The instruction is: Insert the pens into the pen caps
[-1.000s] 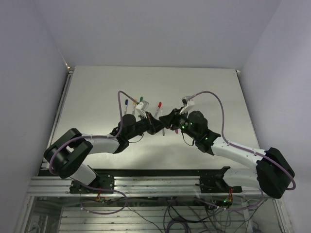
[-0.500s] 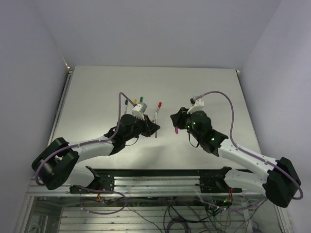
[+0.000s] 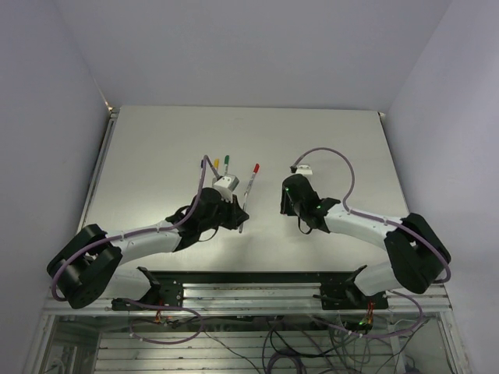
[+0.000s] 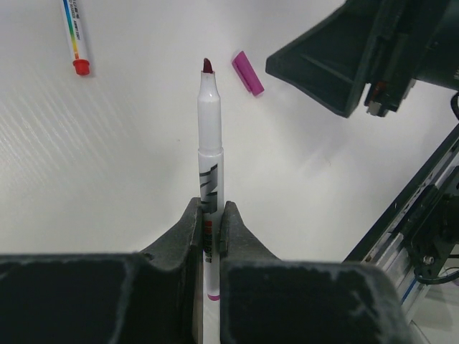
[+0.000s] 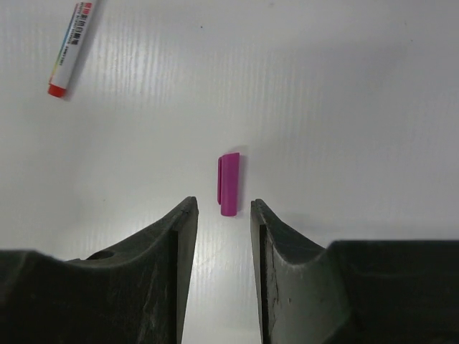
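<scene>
White table [image 5: 358, 86], left fingers [image 4: 181, 233] clamp pen [image 4: 209, 122], right fingers [image 5: 172, 251] apart, perhaps clearing magenta cap [image 5: 229, 183]

Pale table [image 3: 156, 140] carried a red-ended pen [image 3: 251, 178] — magenta cap [image 5: 229, 183] lay right of it, green-ended pen [image 3: 226, 160] and yellow-ended pen [image 3: 217, 163] left of it.

Parts we cannot see
The held pen [image 4: 209, 136] is hidden low down between the left gripper [image 4: 209, 209] fingers; the red-ended pen [image 5: 72, 44] is cut off at the top edge; from above, we cannot find the magenta cap [image 5: 229, 183].
</scene>
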